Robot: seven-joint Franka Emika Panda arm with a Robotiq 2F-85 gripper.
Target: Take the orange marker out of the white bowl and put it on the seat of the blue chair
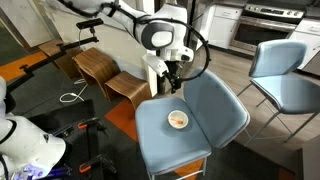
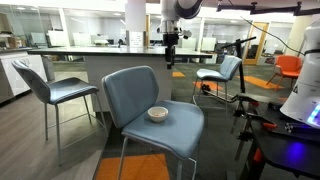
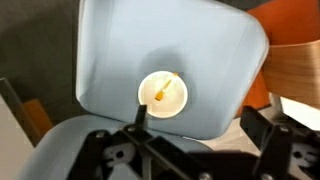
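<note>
Pincer (image 3: 195, 118) spread apart and empty, hovering high above the blue chair (image 3: 110, 50), orange marker (image 3: 163, 89) lying inside white bowl (image 3: 146, 104) on its seat surface straight below the pincer

bent wooden chair (image 1: 105, 72), spare blue chair (image 1: 283, 68) w/ thin legs, steel oven (image 1: 268, 25) in bg, grey floor (image 2: 30, 140)

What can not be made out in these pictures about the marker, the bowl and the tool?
1. Wrist view: the orange marker is only a small blurred streak in the white bowl; its ends cannot be told apart.
2. Both exterior views: the marker is too small to make out.
3. The tool: open or shut is unclear. It is small and dark in the exterior views, and blurred and cut off by the lower edge in the wrist view.
</note>
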